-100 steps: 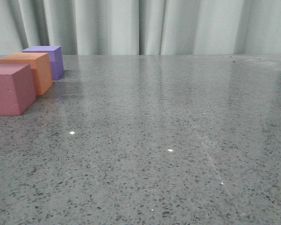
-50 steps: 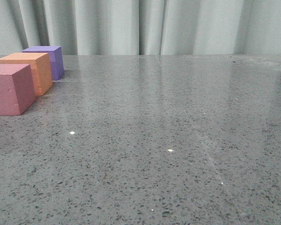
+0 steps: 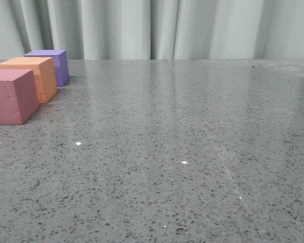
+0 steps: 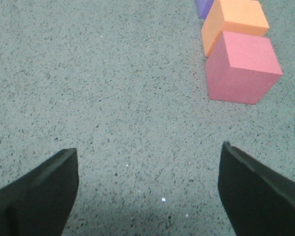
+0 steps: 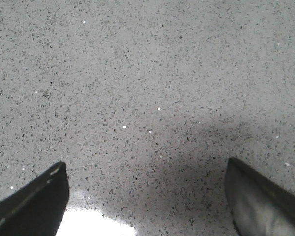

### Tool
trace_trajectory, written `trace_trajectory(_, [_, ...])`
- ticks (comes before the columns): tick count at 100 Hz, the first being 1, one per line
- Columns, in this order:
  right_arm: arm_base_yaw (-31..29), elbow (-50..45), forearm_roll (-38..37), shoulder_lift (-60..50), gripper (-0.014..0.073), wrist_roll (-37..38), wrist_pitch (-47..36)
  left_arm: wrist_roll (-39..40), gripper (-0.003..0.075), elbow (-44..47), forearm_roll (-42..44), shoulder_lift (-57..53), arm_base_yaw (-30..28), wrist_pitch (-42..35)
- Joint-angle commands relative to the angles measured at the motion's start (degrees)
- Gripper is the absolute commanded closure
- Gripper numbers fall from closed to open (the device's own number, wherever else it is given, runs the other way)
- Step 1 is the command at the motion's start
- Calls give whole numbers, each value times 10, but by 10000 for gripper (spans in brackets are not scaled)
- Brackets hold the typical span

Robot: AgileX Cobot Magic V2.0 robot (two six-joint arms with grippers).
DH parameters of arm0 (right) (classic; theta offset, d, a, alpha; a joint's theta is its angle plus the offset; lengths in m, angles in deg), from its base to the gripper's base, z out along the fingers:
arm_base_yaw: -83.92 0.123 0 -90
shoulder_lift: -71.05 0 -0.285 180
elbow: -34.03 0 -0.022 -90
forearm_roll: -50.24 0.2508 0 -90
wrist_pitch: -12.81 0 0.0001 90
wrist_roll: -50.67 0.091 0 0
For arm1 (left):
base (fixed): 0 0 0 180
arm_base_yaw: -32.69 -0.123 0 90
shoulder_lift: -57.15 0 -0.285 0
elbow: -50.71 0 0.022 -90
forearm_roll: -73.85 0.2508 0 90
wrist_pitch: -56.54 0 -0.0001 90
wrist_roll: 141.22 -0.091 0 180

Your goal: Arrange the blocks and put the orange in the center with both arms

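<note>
Three foam cubes stand in a row at the table's far left. The pink-red block [image 3: 9, 96] is nearest, the orange block [image 3: 33, 76] sits in the middle, and the purple block [image 3: 53, 65] is farthest. The left wrist view shows the same row: pink-red block [image 4: 242, 68], orange block [image 4: 234, 22], a sliver of the purple block [image 4: 204, 7]. My left gripper [image 4: 148, 152] hangs open over bare table, some way off from the pink-red block. My right gripper [image 5: 145, 164] is open over bare table with nothing between its fingers. Neither gripper shows in the front view.
The speckled grey stone table [image 3: 182, 152] stretches to a pale curtain [image 3: 157, 28] at the back. A bright light glare [image 5: 96, 227] lies on the tabletop by the right gripper.
</note>
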Motion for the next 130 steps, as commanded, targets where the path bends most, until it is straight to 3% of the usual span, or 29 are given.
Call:
trace_trajectory(1, [1, 12, -4, 1, -43, -3, -21, 6, 164, -8, 7, -10, -1, -31])
trace_trajectory(57, [1, 12, -3, 1, -42, -3, 3, 6, 180, -8, 8, -15, -1, -35])
trace_trajectory(71, [1, 12, -3, 1, -39, -3, 6, 6, 325, -8, 8, -15, -1, -35])
trace_trajectory(91, [1, 12, -3, 1, -27, -3, 6, 6, 679, -8, 8, -15, -1, -35])
trace_trajectory(95, [1, 12, -3, 1, 6, -3, 6, 6, 741, -8, 8, -15, -1, -35])
trace_trajectory(107, [1, 12, -3, 1, 213, -3, 6, 6, 739, -8, 8, -15, -1, -35])
trace_trajectory(123, [1, 12, -3, 1, 672, -3, 6, 6, 739, -8, 8, -15, -1, -35])
trace_trajectory(130, [1, 12, -3, 1, 659, -3, 6, 6, 739, -8, 8, -15, -1, -35])
